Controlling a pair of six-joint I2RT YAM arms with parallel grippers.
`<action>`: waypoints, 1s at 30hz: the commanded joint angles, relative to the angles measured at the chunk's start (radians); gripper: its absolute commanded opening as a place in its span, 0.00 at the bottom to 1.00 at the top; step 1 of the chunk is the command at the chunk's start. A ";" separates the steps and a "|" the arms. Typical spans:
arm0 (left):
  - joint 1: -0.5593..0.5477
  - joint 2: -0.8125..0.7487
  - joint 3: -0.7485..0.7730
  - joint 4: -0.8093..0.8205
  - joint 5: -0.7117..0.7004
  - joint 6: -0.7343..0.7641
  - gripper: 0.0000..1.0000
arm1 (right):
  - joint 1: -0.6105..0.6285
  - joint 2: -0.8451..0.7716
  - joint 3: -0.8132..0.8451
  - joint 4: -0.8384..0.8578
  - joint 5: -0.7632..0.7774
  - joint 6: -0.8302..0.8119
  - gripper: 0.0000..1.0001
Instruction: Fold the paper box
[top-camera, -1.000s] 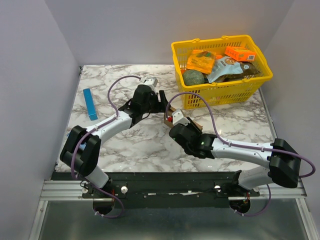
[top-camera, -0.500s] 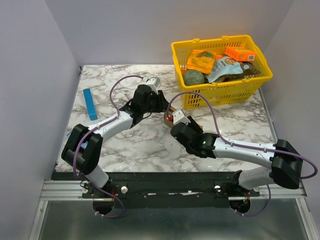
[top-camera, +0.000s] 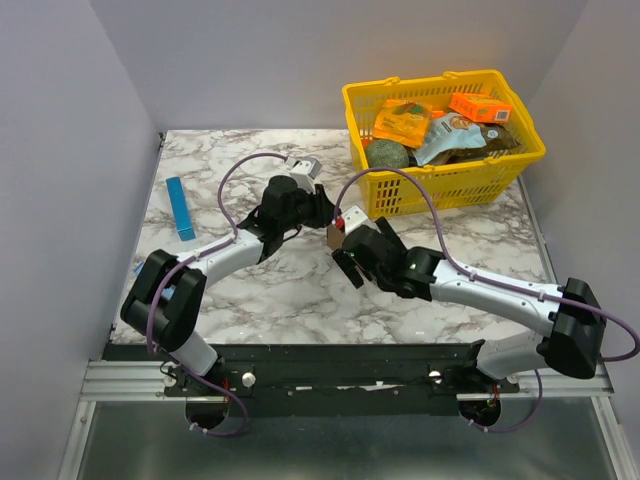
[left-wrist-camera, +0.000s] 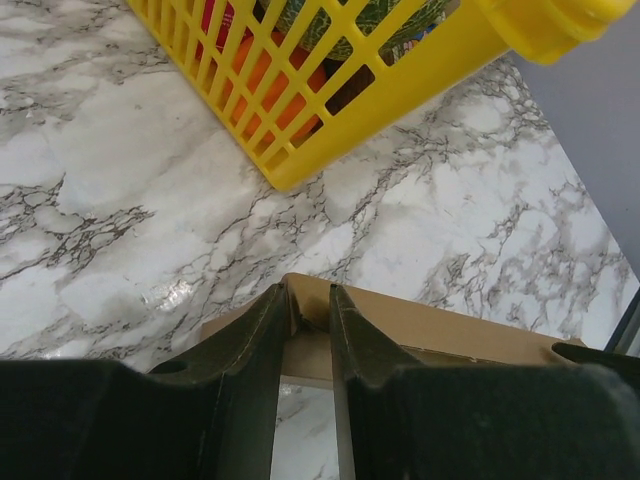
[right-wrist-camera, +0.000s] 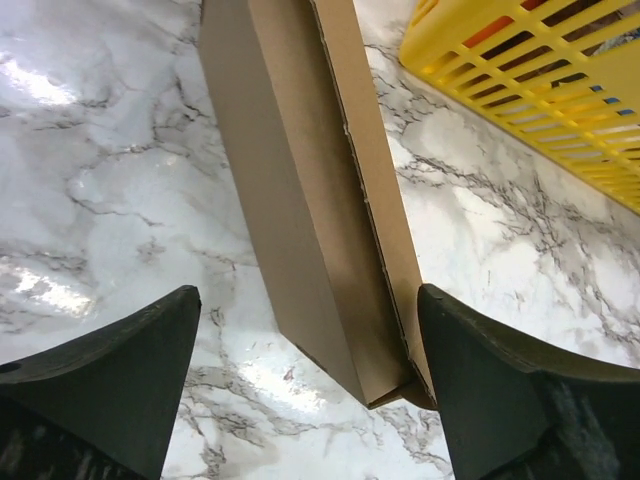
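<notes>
Marble table (top-camera: 250, 290): paper box (right-wrist-camera: 320, 200) at centre of top view, near yellow basket (top-camera: 440, 190).
Left gripper (left-wrist-camera: 308, 325): narrow, pinching the box's edge.
Right gripper (right-wrist-camera: 308, 298): wide, straddling the box, not gripping.
Risk: the lone thin pinch may slip, so the box could pivot or crease wrongly.

No legible text or labels anywhere.

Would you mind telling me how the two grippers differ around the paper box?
The left gripper is nearly shut, the right gripper wide open. The left gripper pinches one thin edge of the paper box; the right gripper straddles its width without clamping. Both are at that box, near the yellow basket.
</notes>
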 joint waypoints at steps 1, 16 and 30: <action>0.002 0.007 -0.080 -0.110 0.021 0.108 0.32 | -0.035 0.009 0.071 -0.090 -0.128 0.029 1.00; -0.017 -0.021 -0.104 -0.083 0.022 0.144 0.30 | -0.117 0.079 0.086 -0.068 -0.231 -0.023 1.00; -0.028 -0.032 -0.096 -0.109 -0.005 0.157 0.29 | -0.126 0.137 0.075 -0.030 -0.133 -0.054 0.63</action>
